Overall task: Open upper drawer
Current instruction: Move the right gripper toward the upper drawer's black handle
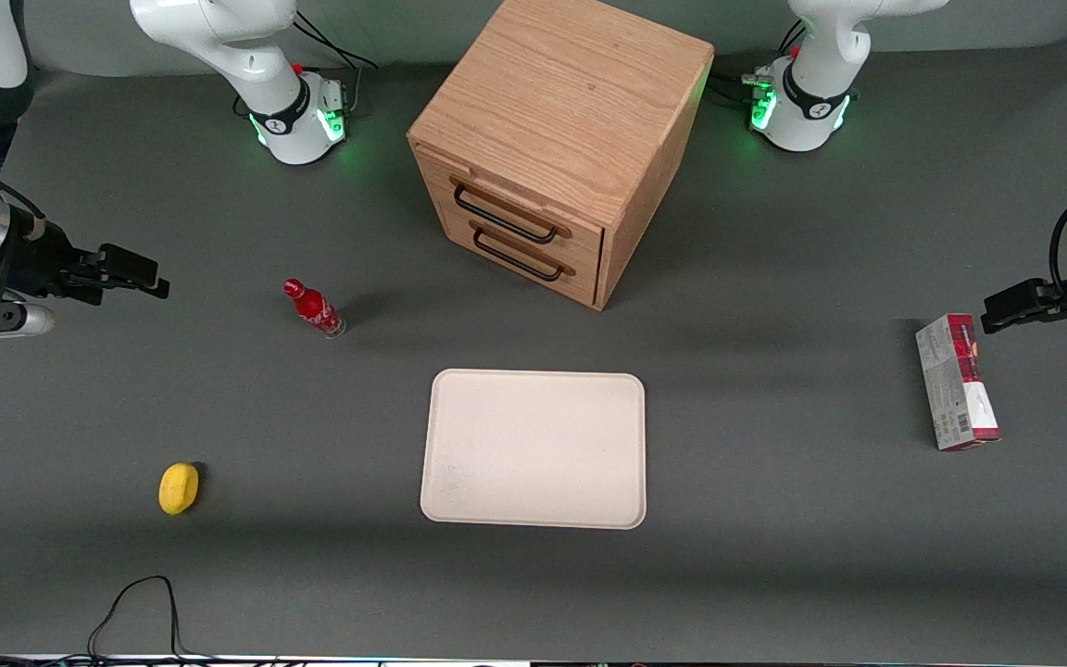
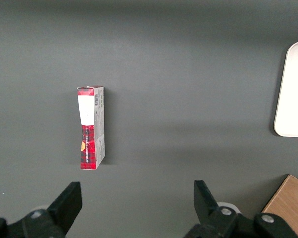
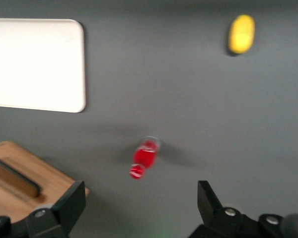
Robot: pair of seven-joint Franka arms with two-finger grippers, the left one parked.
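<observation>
Oak upper drawer (image 1: 508,206) sits shut in the cabinet (image 1: 563,102) — the gripper (image 3: 141,206), fingers spread and empty, hovers to the left of the red bottle (image 1: 314,309) and the cabinet.

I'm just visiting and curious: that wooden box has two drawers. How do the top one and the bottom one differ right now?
The upper drawer sits directly under the cabinet top; the bottom drawer sits below it, near the table. In the front view, the upper drawer's front looks slightly taller than the bottom drawer's. Shared: both are light oak, both shut, each with a thin black bar handle. The claw hangs open near the working arm's end, touching neither.
</observation>
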